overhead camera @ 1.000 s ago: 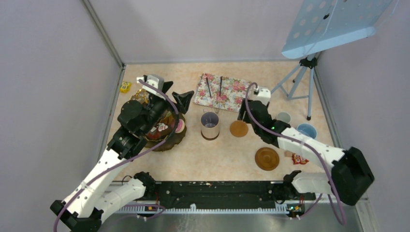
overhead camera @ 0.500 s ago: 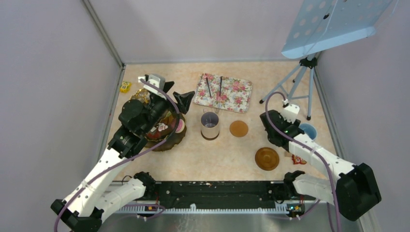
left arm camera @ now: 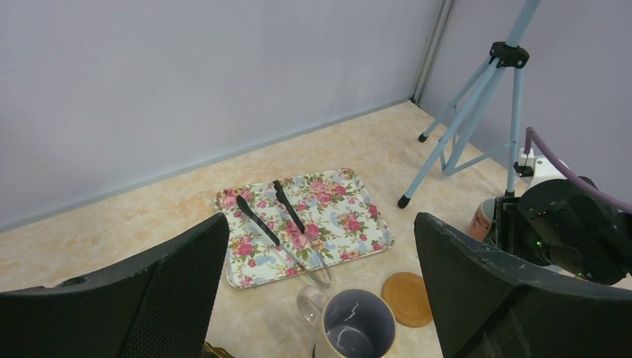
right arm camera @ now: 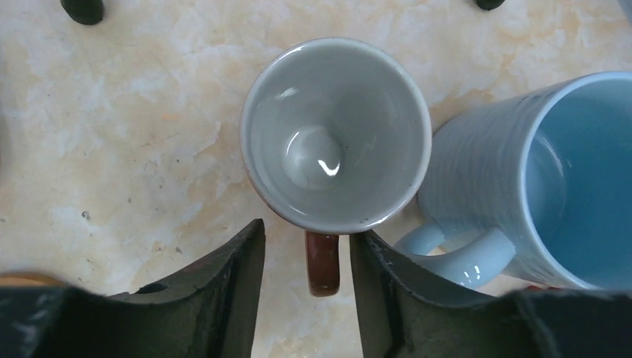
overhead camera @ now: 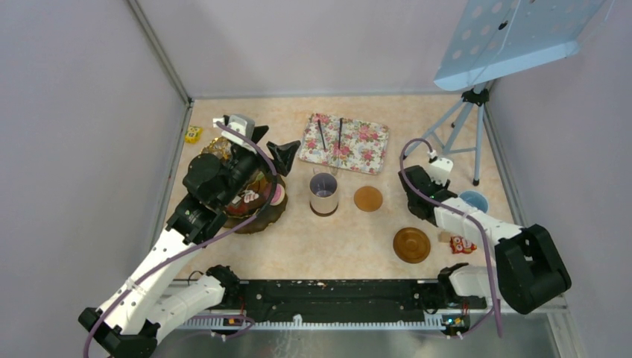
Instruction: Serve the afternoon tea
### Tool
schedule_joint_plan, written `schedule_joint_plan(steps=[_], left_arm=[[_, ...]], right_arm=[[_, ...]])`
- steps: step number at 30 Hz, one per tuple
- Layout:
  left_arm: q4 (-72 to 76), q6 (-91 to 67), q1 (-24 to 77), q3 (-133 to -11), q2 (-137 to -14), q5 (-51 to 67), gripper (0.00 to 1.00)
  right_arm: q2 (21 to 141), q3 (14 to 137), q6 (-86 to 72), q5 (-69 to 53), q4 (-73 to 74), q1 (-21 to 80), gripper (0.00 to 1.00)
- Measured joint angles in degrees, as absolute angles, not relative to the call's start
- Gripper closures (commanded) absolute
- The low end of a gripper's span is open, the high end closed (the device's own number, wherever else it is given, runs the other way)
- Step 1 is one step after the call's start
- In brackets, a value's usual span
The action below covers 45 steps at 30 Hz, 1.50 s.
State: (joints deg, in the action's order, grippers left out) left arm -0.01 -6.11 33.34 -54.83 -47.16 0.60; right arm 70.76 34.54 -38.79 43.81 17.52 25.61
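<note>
The small white cup [right arm camera: 335, 134] with a brown handle [right arm camera: 322, 261] stands right beside the light-blue mug [right arm camera: 551, 179]. My right gripper [right arm camera: 307, 250] is open, one finger on each side of the cup's handle, with a gap on both sides. In the top view the right gripper [overhead camera: 431, 183] hides the cup; the blue mug [overhead camera: 472, 201] shows next to it. The tall lilac mug [overhead camera: 323, 192] stands mid-table, by an orange coaster [overhead camera: 367, 198]. Toy cakes [overhead camera: 274, 195] lie on a dark dish [overhead camera: 270, 214] under my left gripper [overhead camera: 267, 145], which is open and empty.
The rose-patterned tray [overhead camera: 358, 145] with black tongs [left arm camera: 279, 220] lies behind the lilac mug [left arm camera: 356, 328]. A brown round plate [overhead camera: 411, 245] and a red-and-white item [overhead camera: 462, 245] lie front right. A tripod [overhead camera: 466, 123] stands back right. A yellow toy [overhead camera: 193, 134] sits by the left wall.
My right arm swung right from beside the orange coaster to the white cup and settled over it. The left arm has not moved.
</note>
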Motion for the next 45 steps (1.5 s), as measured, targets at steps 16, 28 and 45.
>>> schedule_joint_plan(steps=[16,28,45], left_arm=[[0.0,-6.2,33.3,-54.8,-47.1,0.9,0.01],[0.0,-6.3,33.3,-54.8,-47.2,1.2,0.01],[0.0,-6.3,33.3,-54.8,-47.2,1.0,0.01]], right_arm=[[70.3,34.0,-32.6,35.8,11.9,25.8,1.0],[73.4,35.8,-23.5,26.4,4.6,41.0,1.0],[77.7,39.4,-20.8,32.9,6.9,52.1,1.0]])
